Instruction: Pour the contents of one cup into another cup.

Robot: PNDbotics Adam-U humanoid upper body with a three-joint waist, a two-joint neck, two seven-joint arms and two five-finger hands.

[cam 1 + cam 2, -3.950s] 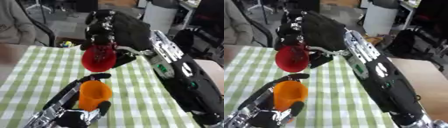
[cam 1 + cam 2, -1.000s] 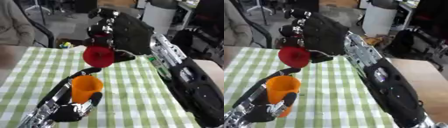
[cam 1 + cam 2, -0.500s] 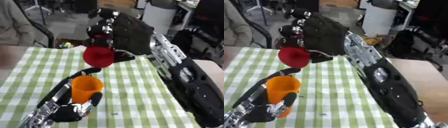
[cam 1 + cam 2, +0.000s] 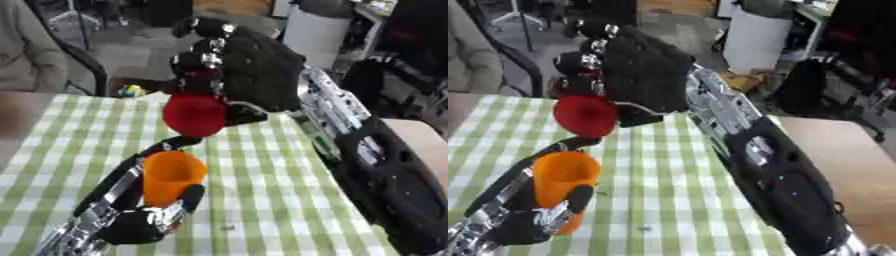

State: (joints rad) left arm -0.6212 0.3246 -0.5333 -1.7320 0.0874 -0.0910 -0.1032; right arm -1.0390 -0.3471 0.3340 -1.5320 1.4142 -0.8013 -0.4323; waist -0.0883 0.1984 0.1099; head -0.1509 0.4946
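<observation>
My left hand (image 4: 140,220) is shut on an orange cup (image 4: 171,177), held upright above the checked table at the lower left. Its mouth faces up. My right hand (image 4: 236,70) comes in from the upper right and is shut on a red cup (image 4: 195,115). The red cup is tipped over, its mouth toward me, and hangs just above and slightly behind the orange cup's rim. I can see partly inside the orange cup, and nothing shows falling between them.
A green-and-white checked cloth (image 4: 254,200) covers the table. A small dark speck (image 4: 229,227) lies on it near the front. A brown tabletop (image 4: 842,165) shows at the right. A small yellow thing (image 4: 131,91) sits past the far edge.
The red cup is still tipped with its mouth toward me. It stays above the orange cup, which my left hand has held about level.
</observation>
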